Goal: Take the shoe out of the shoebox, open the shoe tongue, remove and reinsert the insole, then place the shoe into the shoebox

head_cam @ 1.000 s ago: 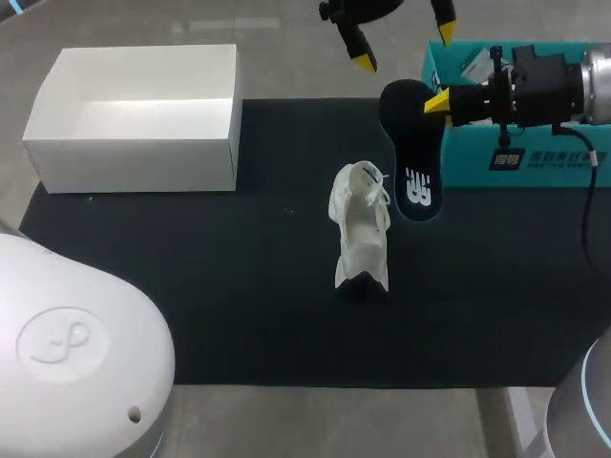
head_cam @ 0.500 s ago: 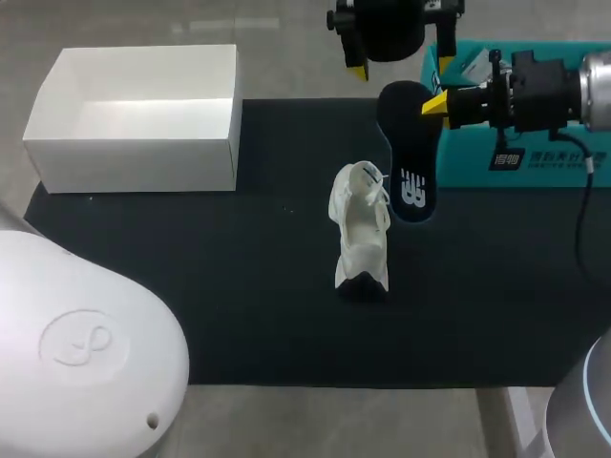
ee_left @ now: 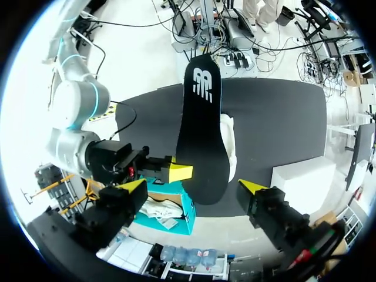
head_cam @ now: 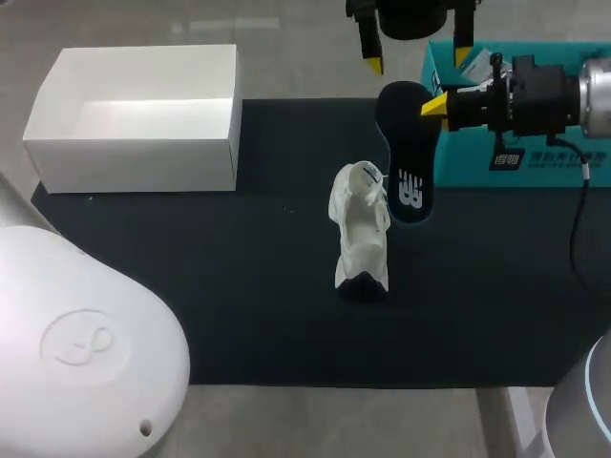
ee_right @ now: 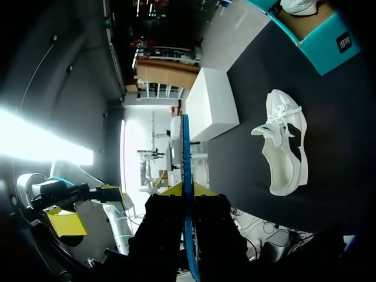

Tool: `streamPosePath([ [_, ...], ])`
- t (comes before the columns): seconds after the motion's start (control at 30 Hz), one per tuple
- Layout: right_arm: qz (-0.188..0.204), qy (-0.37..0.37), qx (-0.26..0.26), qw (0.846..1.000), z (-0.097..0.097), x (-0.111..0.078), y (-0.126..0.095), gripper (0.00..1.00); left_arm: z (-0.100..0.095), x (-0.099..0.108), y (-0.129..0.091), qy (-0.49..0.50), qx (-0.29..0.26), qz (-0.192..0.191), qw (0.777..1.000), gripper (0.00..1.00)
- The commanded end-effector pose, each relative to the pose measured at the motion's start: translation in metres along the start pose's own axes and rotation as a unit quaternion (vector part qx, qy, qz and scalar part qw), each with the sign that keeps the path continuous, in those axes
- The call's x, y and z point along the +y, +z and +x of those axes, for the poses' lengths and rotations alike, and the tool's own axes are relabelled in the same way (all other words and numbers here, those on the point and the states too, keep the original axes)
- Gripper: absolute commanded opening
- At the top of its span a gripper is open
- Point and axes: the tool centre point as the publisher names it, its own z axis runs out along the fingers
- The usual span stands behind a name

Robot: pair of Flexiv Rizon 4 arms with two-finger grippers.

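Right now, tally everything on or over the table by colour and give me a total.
White: 2, the shoe and the open box
Teal: 1, the shoebox
Black: 2, the insole held in the right pincer, and the mat
Total: 5

The right gripper (ee_right: 187, 189) pinches the insole (ee_right: 184, 147) between its two yellow-tipped fingers. The insole is seen edge-on, a thin blue-edged strip running straight out ahead of the fingers. Beside it the white shoe (ee_right: 285, 147) lies near the middle of the black mat (ee_right: 335, 111), laces loose. The white box (ee_right: 212, 103) sits at one edge of the mat, the teal shoebox (ee_right: 320, 38) at another, well apart. On the insole's other side the left gripper (ee_right: 88, 207) hangs with its yellow tips spread.
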Motion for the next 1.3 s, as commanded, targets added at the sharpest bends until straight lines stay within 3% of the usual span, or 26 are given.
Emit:
streamPosePath([
  [0.03,-0.001,0.000,0.000,1.000,0.000,-0.001,0.001,0.00,0.004,-0.001,-0.002,-0.001,-0.004,0.002,1.000,1.00],
  [0.3,0.000,0.001,0.003,1.000,-0.001,0.000,0.002,0.00,0.007,-0.002,-0.002,-0.007,-0.013,0.009,1.000,1.00],
  [0.43,-0.002,0.003,0.007,1.000,-0.001,-0.001,0.002,0.00,0.009,-0.005,-0.013,-0.020,-0.130,0.044,0.990,1.00],
  [0.47,-0.004,0.003,0.009,1.000,0.000,-0.002,0.000,0.00,0.014,-0.006,-0.019,-0.025,-0.194,0.047,0.980,1.00],
  [0.57,-0.011,0.007,0.014,1.000,-0.001,-0.004,-0.004,0.00,0.035,-0.003,-0.026,-0.083,-0.312,0.064,0.944,1.00],
  [0.67,-0.010,0.011,0.014,1.000,-0.005,-0.005,-0.005,0.00,0.052,-0.002,-0.031,-0.102,-0.403,0.086,0.905,1.00],
  [0.73,-0.009,0.013,0.013,1.000,-0.006,-0.005,-0.005,0.00,0.061,-0.002,-0.038,-0.112,-0.476,0.120,0.864,1.00],
  [0.83,-0.002,0.014,0.013,1.000,-0.006,-0.004,-0.002,0.00,0.068,-0.004,-0.047,-0.095,-0.534,0.152,0.826,1.00],
  [0.9,0.000,0.013,0.013,1.000,-0.005,-0.002,-0.001,0.00,0.069,-0.006,-0.053,-0.074,-0.556,0.173,0.810,1.00],
  [1.3,0.009,0.005,0.016,1.000,0.011,-0.001,-0.012,0.00,0.069,-0.007,-0.055,-0.060,-0.555,0.181,0.810,1.00],
])
